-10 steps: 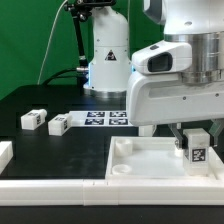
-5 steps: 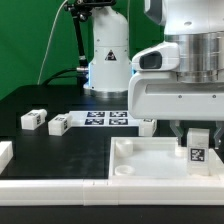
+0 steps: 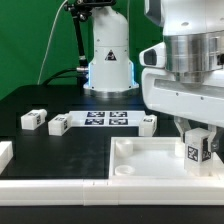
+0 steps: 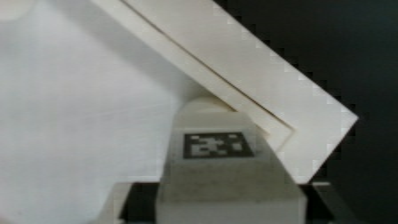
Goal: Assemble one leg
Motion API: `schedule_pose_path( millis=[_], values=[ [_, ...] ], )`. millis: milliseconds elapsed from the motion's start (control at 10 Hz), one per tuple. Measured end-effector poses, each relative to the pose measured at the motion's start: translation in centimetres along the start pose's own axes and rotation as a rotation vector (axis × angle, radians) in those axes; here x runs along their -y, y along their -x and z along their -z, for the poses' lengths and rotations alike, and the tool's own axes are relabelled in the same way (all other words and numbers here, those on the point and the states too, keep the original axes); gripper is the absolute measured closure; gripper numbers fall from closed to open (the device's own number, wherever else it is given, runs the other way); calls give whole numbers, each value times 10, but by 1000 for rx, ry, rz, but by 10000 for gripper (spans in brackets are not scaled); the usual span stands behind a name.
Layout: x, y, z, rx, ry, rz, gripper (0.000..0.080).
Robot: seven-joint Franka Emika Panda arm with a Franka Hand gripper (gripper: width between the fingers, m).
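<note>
My gripper is shut on a leg, a small white block with a black-and-white tag, held upright at the near right corner of the large white tray-like piece. In the wrist view the leg fills the space between my dark fingers, its tip close to the tray's corner. Three more legs lie on the black table: one at the exterior view's left, one beside it, and one just behind the tray.
The marker board lies flat behind the tray. A white robot base stands at the back. A low white wall runs along the front edge, with a white piece at the exterior view's left.
The arm has rotated with the leg in its grip, uncovering the leg behind the tray. The held leg now sits slightly turned.
</note>
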State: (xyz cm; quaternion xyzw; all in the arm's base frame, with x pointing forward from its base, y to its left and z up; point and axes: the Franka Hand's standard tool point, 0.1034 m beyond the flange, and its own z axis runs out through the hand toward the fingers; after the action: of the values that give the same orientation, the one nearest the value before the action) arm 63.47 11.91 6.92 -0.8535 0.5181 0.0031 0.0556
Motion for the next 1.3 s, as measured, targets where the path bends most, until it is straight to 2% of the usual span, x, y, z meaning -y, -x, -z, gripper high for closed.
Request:
schedule_pose_path(
  millis=[100,400,600,700,800,900,1100,1200,1300],
  values=[
    [-1,1,0,-5,-23,-144,509],
    [-1,3,0,10,-30,-387,509],
    [0,4,0,10,-30,-389,509],
    [0,4,0,10,-30,-342,308],
    [0,4,0,10,-29,-338,308],
    [-3,6,0,23,1,-259,181],
    [-1,7,-1,23,15,14,159],
    [-2,9,-2,10,51,181,151],
    [0,8,-1,4,67,347,151]
  ],
)
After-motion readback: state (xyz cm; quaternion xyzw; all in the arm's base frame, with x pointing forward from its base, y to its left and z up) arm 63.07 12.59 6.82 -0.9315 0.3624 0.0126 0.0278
